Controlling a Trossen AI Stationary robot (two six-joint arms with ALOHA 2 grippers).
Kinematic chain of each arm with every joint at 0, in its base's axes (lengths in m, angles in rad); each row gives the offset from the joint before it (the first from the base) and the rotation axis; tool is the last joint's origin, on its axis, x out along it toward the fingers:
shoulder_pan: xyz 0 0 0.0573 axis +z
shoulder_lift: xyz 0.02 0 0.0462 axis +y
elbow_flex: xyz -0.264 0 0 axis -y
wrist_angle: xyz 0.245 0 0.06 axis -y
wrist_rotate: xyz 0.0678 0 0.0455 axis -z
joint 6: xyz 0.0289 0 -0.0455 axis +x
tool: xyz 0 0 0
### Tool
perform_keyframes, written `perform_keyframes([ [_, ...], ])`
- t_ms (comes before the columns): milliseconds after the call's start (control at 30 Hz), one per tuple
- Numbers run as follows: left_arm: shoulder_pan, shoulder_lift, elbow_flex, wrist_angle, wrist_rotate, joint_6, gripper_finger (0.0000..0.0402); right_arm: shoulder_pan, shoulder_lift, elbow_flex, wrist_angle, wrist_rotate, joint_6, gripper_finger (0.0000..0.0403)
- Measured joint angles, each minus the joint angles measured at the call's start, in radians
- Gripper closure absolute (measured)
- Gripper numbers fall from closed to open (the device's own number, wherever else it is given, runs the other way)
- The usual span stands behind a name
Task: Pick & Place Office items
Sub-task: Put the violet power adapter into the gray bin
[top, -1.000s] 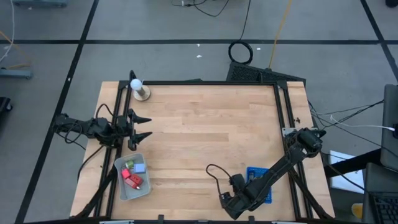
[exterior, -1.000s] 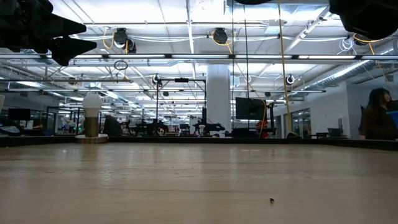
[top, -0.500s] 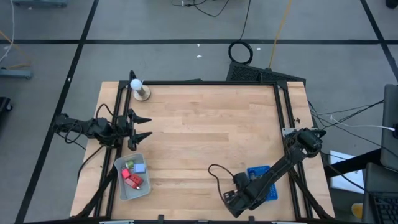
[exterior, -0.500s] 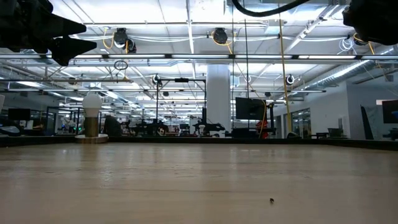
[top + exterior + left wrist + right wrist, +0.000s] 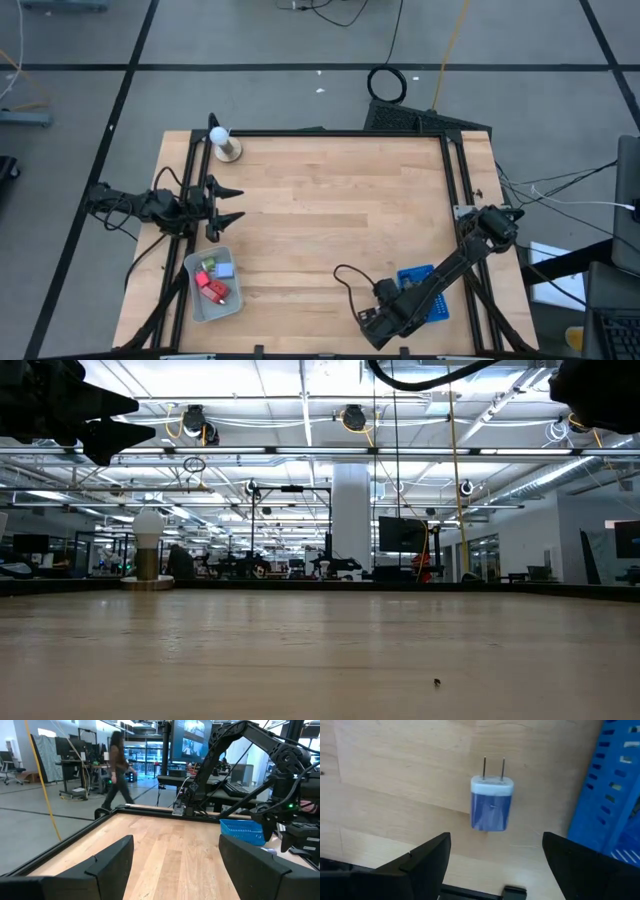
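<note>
A blue plug adapter (image 5: 491,804) with a white end and two metal prongs lies flat on the table near the front edge, beside the blue tray (image 5: 615,795). My right gripper (image 5: 495,870) is open above it, fingers wide on either side, touching nothing. In the high view this gripper (image 5: 368,322) hides the adapter. A grey tray (image 5: 196,300) at the front left holds red, light-blue and green-white pieces (image 5: 214,280). My left gripper (image 5: 228,205) waits open and empty at the table's left edge.
The blue tray (image 5: 432,310) stands at the front right, partly under my right arm. A white ball on a wooden base (image 5: 222,143) stands at the far left corner. A black frame runs round the table. A person walks in the room beyond (image 5: 117,767).
My right arm has shifted a little toward the table's right edge, staying low by the blue tray. The person at the far right of the low view has gone out of sight.
</note>
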Motion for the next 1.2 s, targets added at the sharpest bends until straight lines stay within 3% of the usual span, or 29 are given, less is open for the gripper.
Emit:
perform_keyframes([
  [1200, 0.0, 0.0, 0.0, 0.0, 0.0, 0.0, 0.0108, -0.056, 0.0, -0.034, 0.0, 0.0, -0.059, 0.0097],
])
